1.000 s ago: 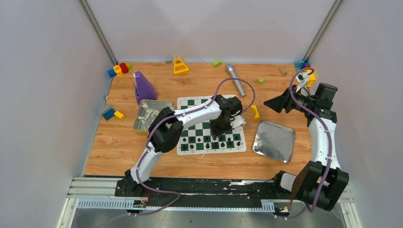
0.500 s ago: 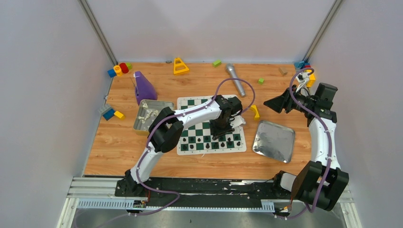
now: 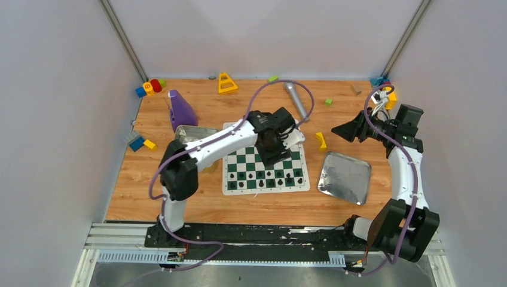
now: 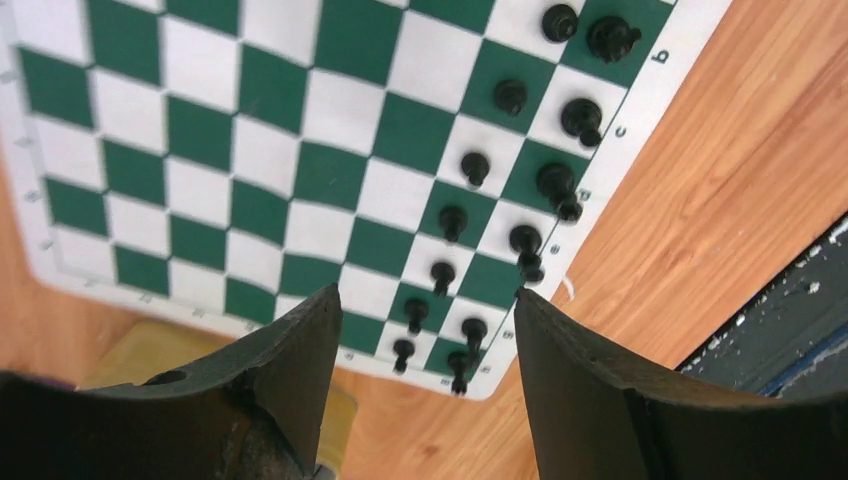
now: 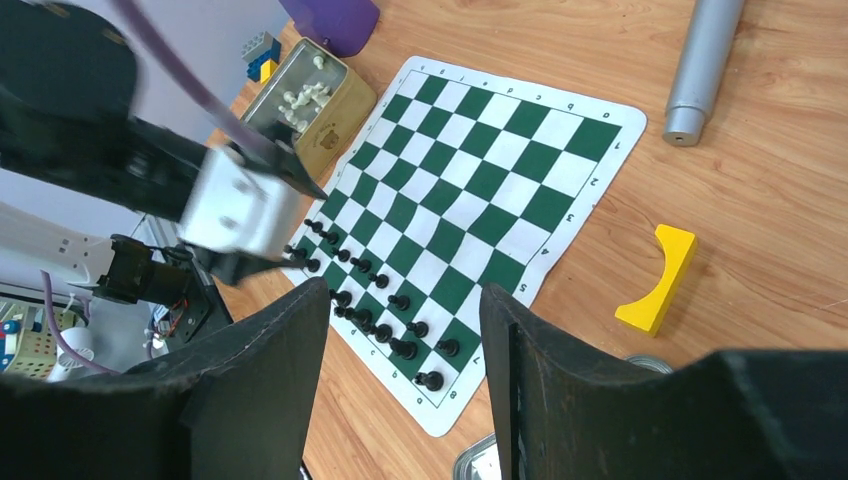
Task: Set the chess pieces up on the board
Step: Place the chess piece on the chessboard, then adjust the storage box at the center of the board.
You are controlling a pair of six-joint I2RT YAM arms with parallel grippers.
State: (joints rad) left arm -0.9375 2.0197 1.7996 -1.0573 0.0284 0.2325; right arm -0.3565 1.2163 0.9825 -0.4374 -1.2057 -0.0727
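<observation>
One left claw, wider and higher

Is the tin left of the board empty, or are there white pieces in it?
Not empty: the right wrist view shows a cluster of white pieces lying inside the tin, beside the board.

Along the white border of the thin flat mat of dark green and white checkered squares we read the small dark letters "b" and "c" in the left wrist view. The other marks on that border, in every view, are too small or blurred for us to read.
</observation>
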